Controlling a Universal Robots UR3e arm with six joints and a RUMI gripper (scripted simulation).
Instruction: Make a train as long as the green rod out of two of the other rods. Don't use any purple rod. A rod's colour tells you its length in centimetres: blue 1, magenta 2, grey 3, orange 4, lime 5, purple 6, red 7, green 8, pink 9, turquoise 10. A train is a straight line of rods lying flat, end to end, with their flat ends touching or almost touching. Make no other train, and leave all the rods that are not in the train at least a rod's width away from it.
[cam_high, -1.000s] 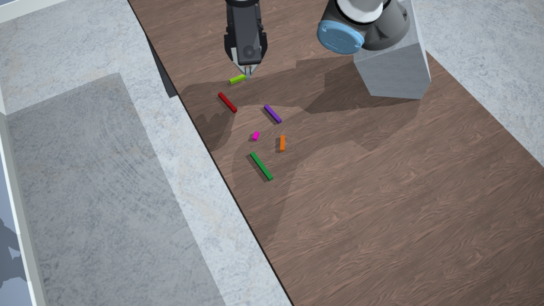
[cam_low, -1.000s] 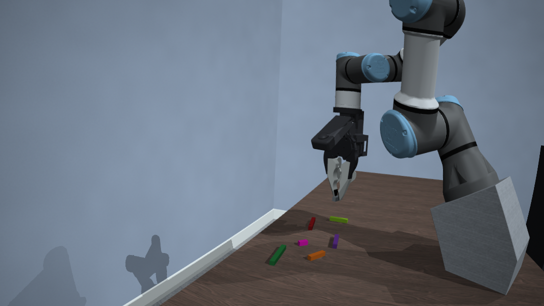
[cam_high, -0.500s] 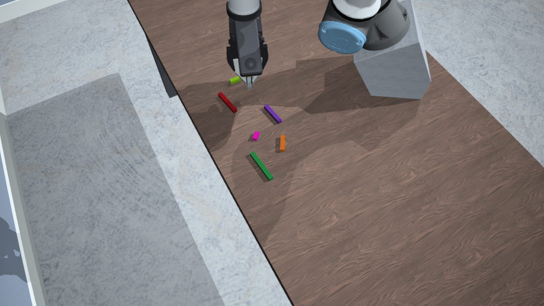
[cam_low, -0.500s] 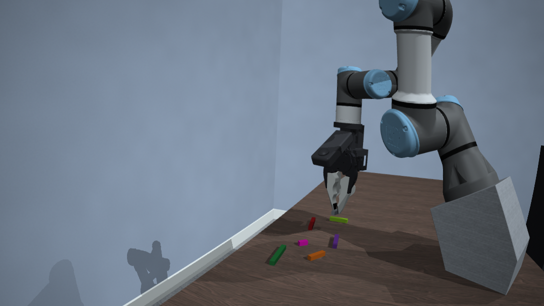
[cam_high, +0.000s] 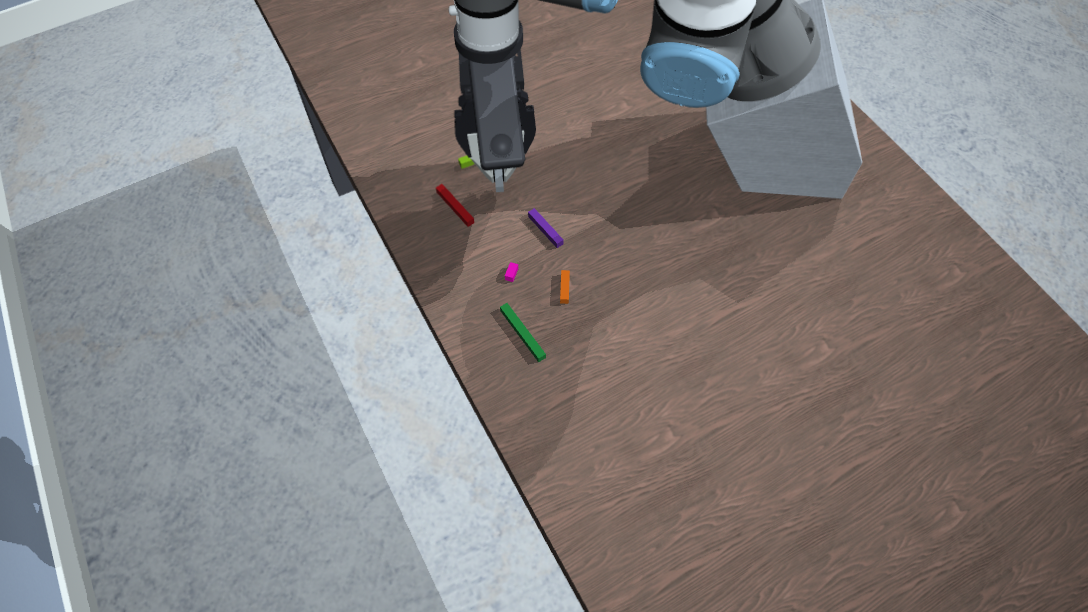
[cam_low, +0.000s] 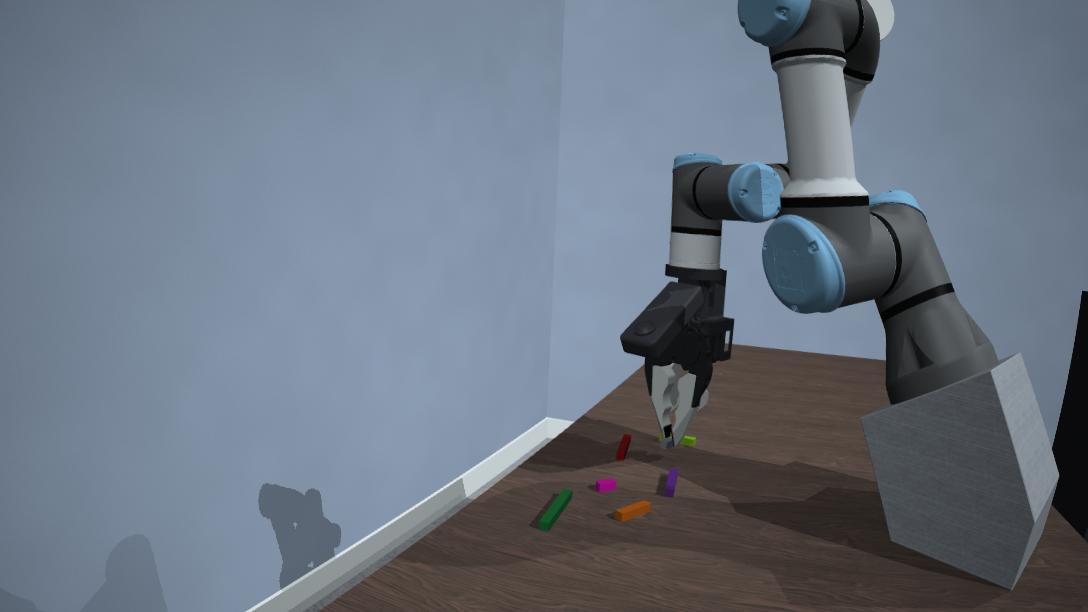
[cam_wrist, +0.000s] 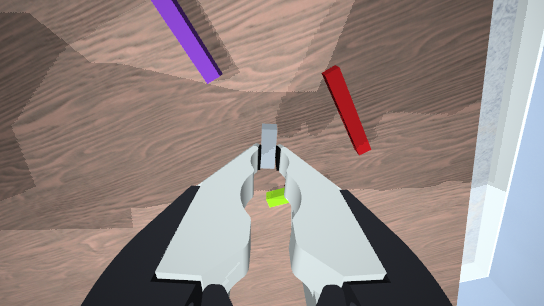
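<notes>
Grey rod sits pinched in the gripper, low over the wood; the top view shows the lime rod at its ten o'clock, partly hidden by the gripper. Three and five match the green rod's eight, so these look like the intended pair; no train is formed, and lining up, joining and release remain. From the grey rod in the top view, the red rod lies at eight o'clock, the purple rod between four and five, the orange rod at five, the magenta rod and green near six.

The fingers stand narrow, dark pads against the grey rod's sides; whether it touches the wood, I cannot tell.

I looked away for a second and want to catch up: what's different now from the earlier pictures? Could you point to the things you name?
The gripper (cam_high: 499, 177) (cam_low: 668, 436) (cam_wrist: 268, 146) has come down closer to the table and shifted down the top view, carrying the grey rod (cam_high: 499, 184) (cam_low: 667, 445) (cam_wrist: 269, 140) with it. Nothing was let go. The lime (cam_high: 465, 162) (cam_low: 688, 440) (cam_wrist: 276, 200), red (cam_high: 454, 205) (cam_low: 623, 447) (cam_wrist: 348, 110), purple (cam_high: 545, 228) (cam_low: 671, 482) (cam_wrist: 185, 39), magenta (cam_high: 511, 271) (cam_low: 605, 484), orange (cam_high: 564, 286) (cam_low: 633, 510) and green (cam_high: 522, 332) (cam_low: 555, 510) rods stayed put.
</notes>
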